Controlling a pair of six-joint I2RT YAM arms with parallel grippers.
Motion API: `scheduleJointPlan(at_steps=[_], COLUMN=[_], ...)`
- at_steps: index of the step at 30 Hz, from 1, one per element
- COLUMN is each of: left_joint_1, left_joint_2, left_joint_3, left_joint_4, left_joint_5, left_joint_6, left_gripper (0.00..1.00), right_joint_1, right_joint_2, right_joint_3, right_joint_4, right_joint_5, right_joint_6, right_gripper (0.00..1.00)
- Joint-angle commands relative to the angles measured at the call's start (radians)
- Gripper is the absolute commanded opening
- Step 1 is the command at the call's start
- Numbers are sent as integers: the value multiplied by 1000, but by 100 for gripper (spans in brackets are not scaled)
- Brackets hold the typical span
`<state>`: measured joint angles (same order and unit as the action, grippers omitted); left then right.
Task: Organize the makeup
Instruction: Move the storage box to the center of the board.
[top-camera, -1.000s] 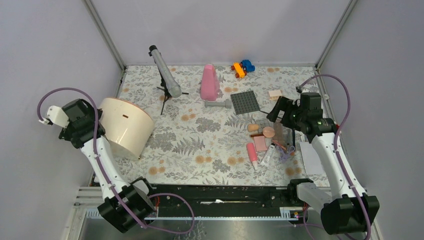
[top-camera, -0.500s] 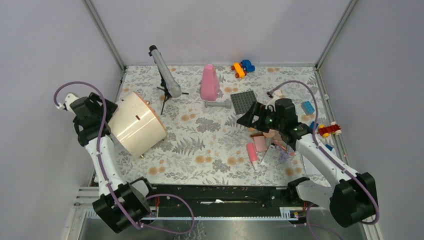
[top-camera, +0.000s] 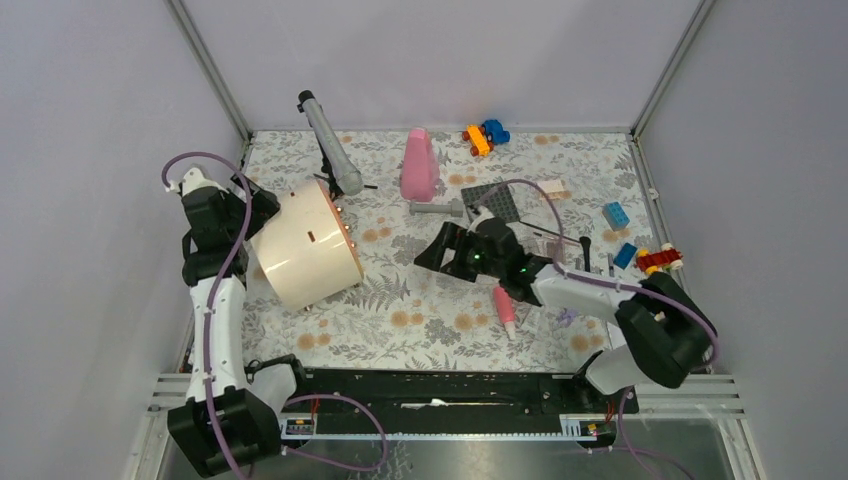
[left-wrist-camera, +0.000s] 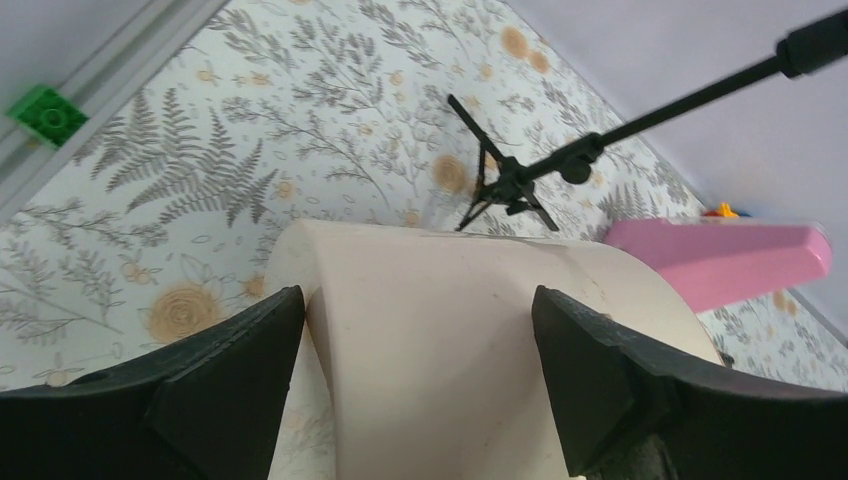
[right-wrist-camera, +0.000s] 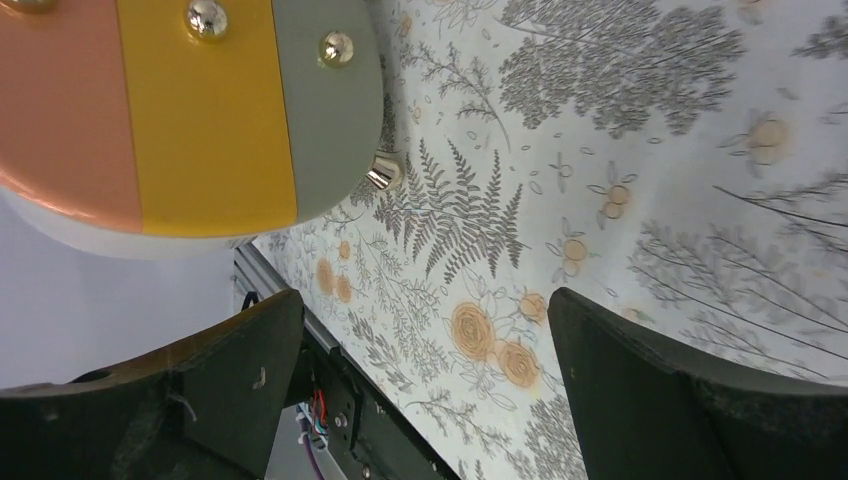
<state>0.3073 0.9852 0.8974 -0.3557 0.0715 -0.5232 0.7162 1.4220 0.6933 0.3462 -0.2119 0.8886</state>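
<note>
Of the makeup, a pink tube (top-camera: 505, 310) lies on the floral mat right of centre. Thin dark brushes (top-camera: 586, 245) show just beyond my right arm, which hides the other pieces. My left gripper (top-camera: 262, 222) (left-wrist-camera: 418, 300) is wide open around a cream round case (top-camera: 305, 255) (left-wrist-camera: 480, 280), tipped on its side with its studded bottom facing right. My right gripper (top-camera: 428, 248) (right-wrist-camera: 425, 300) stands open and empty, low over the mat, pointing left. The case's pink, yellow and grey striped bottom (right-wrist-camera: 200, 100) lies ahead of it, apart from its fingers.
A toy telescope on a tripod (top-camera: 330, 145) (left-wrist-camera: 505, 185) stands just behind the case. A tall pink cone bottle (top-camera: 418, 165) (left-wrist-camera: 720, 260), a grey dumbbell (top-camera: 435, 208), a dark studded plate (top-camera: 492, 200) and toy bricks (top-camera: 485, 135) (top-camera: 615, 213) sit at the back and right.
My left arm has swung right with the cream case, tipping its bottom toward the middle. My right arm has swept left from the makeup pile to the table's centre, jaws still open.
</note>
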Motion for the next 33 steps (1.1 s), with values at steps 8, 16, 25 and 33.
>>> scheduleJointPlan(at_steps=[8,16,25,33], left_joint_1=[-93,-93,-107,-161], left_joint_2=[-5,-7,19,74], left_joint_3=[-68,-61,-20,6], left_joint_4=[-83,-42,-36,-17], left_joint_5=[81,126,162,211], left_joint_6=[8,-34,-16,-10], left_gripper=[99,99,99,99], right_joint_1=[192,269,400,496], right_joint_2=[270,369,429,430], right_joint_3=[220,317,379,390], right_joint_4=[158,126,104,103], right_joint_5=[184,243,287,368], right_joint_6=[101,66,52,69], right_gripper=[99,99,99,99])
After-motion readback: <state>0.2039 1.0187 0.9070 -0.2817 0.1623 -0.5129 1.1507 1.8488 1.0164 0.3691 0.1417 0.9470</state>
